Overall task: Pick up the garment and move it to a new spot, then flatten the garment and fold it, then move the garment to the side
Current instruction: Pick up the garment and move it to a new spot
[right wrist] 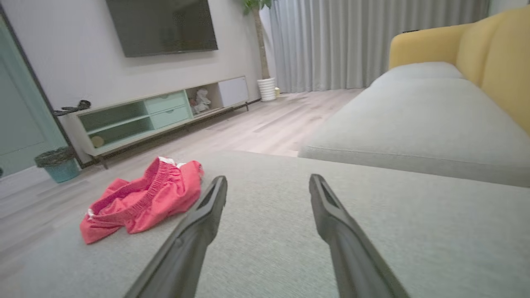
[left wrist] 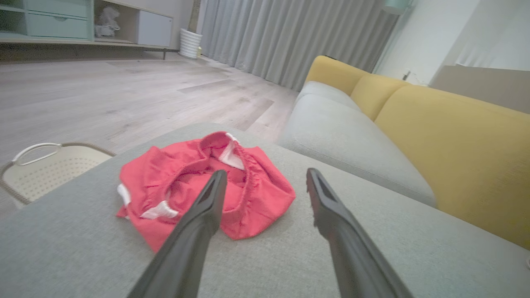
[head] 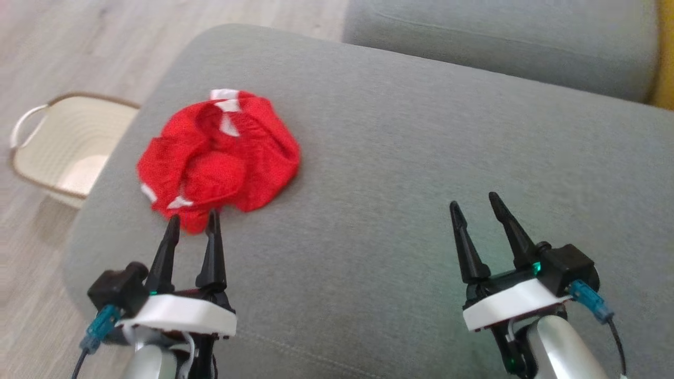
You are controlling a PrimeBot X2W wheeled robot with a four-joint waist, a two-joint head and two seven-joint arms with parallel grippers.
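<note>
On the grey cushion, at ten o'clock, the crumpled red garment lies; the left gripper gapes wide at its near edge, the right gripper wide and empty at four o'clock.

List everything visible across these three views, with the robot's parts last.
sofa seat: two cushions, grey, before the robot
garment: one, red with white trim, crumpled on the near cushion's left part
backrest: at least two sections, yellow, beside the seat
basket: one, cream, floor left of the seat
television: one, dark, on the wall
cabinet: one, pale green, under the television
left tool: one, black, open, tips at garment's near edge
right tool: one, black, open, over bare seat
</note>
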